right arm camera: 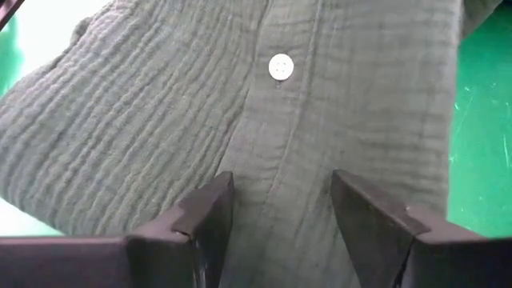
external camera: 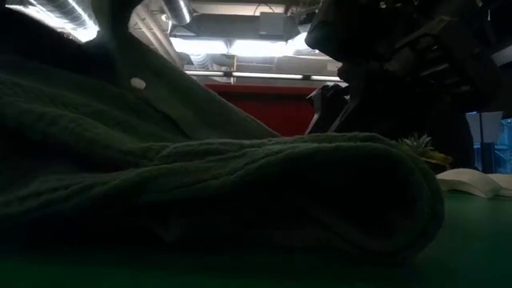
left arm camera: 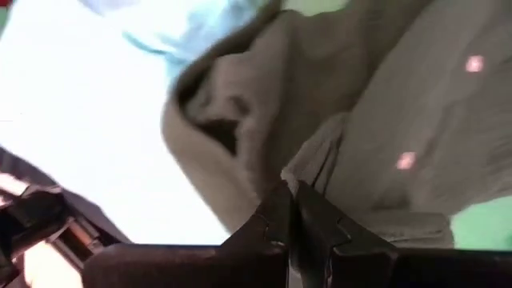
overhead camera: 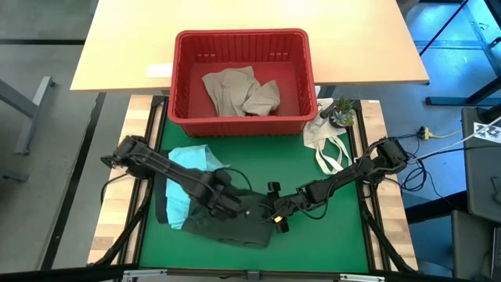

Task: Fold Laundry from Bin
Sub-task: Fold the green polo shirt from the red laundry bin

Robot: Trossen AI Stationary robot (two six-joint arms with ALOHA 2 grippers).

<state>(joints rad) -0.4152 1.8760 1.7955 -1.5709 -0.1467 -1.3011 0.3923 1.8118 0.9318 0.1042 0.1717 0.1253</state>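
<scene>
A: What's biggest in my overhead feed?

B: The red bin (overhead camera: pixel 182 78) at the far edge of the green mat (overhead camera: pixel 321 235), with a beige garment (overhead camera: pixel 239 90) inside it.

A: And nearer me?

B: I see the dark olive shirt (overhead camera: pixel 227 227) lying on the mat, partly over the light teal garment (overhead camera: pixel 192 160).

A: My left gripper (left arm camera: pixel 290 210)?

B: Closed, fingers pressed together, with a fold of the olive shirt right at the tips.

A: The right gripper (right arm camera: pixel 280 210)?

B: Open, spread over the shirt's placket, below a white button (right arm camera: pixel 281 66).
</scene>
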